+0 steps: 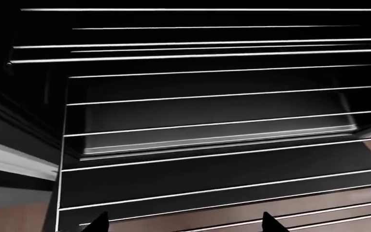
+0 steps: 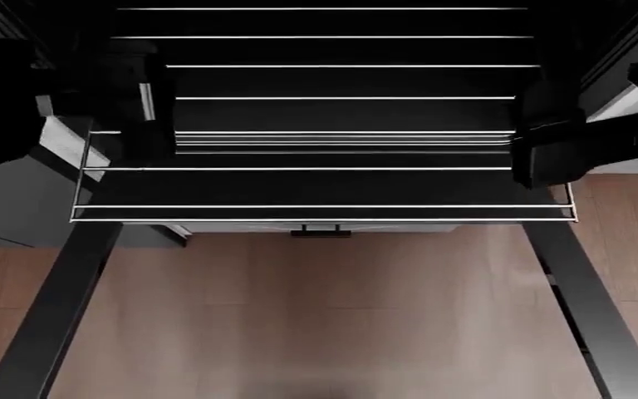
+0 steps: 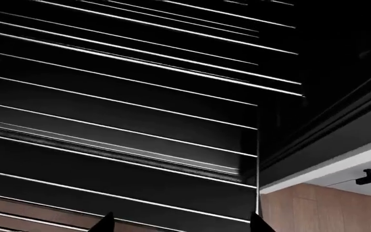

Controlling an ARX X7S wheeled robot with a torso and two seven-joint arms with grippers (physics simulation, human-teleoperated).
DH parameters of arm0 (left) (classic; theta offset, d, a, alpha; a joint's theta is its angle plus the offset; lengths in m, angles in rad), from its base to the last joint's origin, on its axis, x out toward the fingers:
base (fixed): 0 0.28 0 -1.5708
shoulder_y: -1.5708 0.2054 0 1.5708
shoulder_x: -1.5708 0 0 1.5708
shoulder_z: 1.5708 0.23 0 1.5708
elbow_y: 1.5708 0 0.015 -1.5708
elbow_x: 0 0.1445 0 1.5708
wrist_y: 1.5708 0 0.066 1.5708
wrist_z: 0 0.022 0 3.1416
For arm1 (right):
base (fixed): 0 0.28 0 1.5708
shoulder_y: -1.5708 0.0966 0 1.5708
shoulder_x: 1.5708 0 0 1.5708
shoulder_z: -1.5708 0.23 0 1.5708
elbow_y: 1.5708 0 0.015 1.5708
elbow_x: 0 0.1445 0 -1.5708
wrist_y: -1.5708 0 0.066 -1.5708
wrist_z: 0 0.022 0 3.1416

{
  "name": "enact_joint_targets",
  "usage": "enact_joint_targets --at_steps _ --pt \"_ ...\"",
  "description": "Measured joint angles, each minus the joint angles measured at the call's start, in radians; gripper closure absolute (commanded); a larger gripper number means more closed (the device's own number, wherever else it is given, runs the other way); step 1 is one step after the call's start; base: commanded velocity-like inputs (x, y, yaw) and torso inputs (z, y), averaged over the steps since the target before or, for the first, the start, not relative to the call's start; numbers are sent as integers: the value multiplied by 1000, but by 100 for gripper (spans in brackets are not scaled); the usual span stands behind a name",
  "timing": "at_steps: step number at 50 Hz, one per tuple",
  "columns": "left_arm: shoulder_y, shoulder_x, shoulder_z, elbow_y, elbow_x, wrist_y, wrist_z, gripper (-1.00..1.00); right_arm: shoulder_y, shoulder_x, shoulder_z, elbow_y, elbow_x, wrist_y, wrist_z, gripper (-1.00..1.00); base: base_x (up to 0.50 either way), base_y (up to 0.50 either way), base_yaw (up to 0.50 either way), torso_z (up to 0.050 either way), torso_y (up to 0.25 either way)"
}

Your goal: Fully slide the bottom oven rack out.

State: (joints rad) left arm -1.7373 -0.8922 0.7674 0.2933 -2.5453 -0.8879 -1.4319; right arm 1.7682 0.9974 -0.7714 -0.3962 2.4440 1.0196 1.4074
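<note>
The bottom oven rack [image 2: 319, 207] is a wide rack of thin silver wires. It sticks well out of the black oven cavity [image 2: 341, 116] over the lowered glass door [image 2: 53, 316]. It also shows in the left wrist view [image 1: 224, 154] and the right wrist view [image 3: 257, 169]. My left gripper [image 1: 185, 226] is open near the rack's front left part, with rack wires crossing between its tips. My right gripper [image 3: 180, 226] is open near the rack's front right corner. In the head view both arms are dark blocks, the left arm [image 2: 130, 91] and the right arm [image 2: 552, 150], at the rack's sides.
A second wire rack [image 2: 341, 66] sits higher and further back in the cavity. The door's dark frame bars [image 2: 580, 316] run toward me on both sides. Brown wood floor [image 2: 319, 316] shows through the glass. A pale surround [image 3: 340, 169] borders the oven.
</note>
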Motion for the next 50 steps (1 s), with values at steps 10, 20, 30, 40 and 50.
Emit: enact_joint_targets --at_steps 10,20,30,40,50 --pt "27 83 33 -48 81 16 38 -100 -3 -80 -47 89 -56 -4 -7 -100 0 0 0 0 0" --pt "46 132 60 -75 146 28 54 -100 -9 -149 -66 155 -137 -8 -44 -100 0 0 0 0 0" --pt "61 163 84 -92 198 39 59 -100 -29 -194 -69 203 -221 -22 -94 -100 0 0 0 0 0" --pt "69 202 104 -152 310 30 123 -100 -54 -235 -76 255 -318 -37 -154 -100 0 0 0 0 0" --pt "77 235 119 -217 415 21 205 -100 -83 -268 -84 293 -397 -57 -204 -100 0 0 0 0 0"
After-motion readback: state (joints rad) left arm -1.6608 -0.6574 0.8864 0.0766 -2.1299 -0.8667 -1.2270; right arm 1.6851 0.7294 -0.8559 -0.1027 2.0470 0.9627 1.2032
